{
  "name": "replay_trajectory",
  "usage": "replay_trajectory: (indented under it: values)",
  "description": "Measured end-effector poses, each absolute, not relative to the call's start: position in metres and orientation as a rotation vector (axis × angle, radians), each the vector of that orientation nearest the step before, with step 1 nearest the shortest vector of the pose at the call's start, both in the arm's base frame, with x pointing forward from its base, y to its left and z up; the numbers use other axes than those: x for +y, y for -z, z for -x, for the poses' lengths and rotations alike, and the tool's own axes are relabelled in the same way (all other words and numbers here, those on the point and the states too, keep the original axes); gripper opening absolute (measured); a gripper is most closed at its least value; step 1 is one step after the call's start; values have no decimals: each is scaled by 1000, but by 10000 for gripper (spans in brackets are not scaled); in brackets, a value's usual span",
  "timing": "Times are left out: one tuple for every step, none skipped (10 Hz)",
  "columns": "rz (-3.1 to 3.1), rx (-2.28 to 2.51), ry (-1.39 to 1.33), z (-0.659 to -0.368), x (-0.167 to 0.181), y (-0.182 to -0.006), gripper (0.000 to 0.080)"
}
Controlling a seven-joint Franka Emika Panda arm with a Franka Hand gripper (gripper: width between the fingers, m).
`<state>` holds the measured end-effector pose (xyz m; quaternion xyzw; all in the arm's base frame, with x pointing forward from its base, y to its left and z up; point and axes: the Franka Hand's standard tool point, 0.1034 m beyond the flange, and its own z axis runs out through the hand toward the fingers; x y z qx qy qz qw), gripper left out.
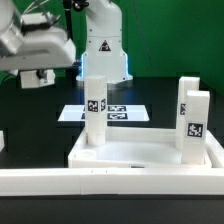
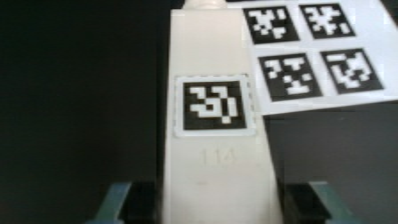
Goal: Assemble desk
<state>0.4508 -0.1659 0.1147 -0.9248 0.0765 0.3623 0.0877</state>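
Three legs stand upright on the desk panel [image 1: 150, 153], which lies flat on the black bench [image 1: 30, 125] against the white border rail [image 1: 110, 182]. Another tagged leg [image 1: 95, 108] fills my wrist view (its tag faces me). My claw [image 2: 215, 203] straddles it, one finger [image 2: 125, 203] on each side, and they grip it. The marker board [image 1: 105, 112] lies behind.

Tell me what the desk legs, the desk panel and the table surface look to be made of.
Desk legs: probably moulded white plastic, smooth and matte, with even colour and soft edges; the tags look like printed stickers. Desk panel: apparently the same white plastic, its raised rim formed in one piece. Table: a dull black surface, perhaps cloth or a mat; the pictures leave that open.
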Motion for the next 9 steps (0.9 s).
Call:
replay_trajectory:
  values:
    - [2816, 231, -948, -458, -169, -111, 288]
    - [2856, 232, -855, -458, -170, -111, 289]
    - [2888, 238, -790, -461, -170, -112, 289]
    - [2958, 220, -662, -481, -164, -118, 289]
    - [2990, 177, -551, -501, -153, -139, 289]
    - [3015, 145, -419, -524, -150, -162, 289]
    - [3061, 111, -186, -552, -153, -184, 289]
    - [3077, 105, -56, -556, -154, -197, 289]
    - [3088, 119, 5, -551, -157, -192, 289]
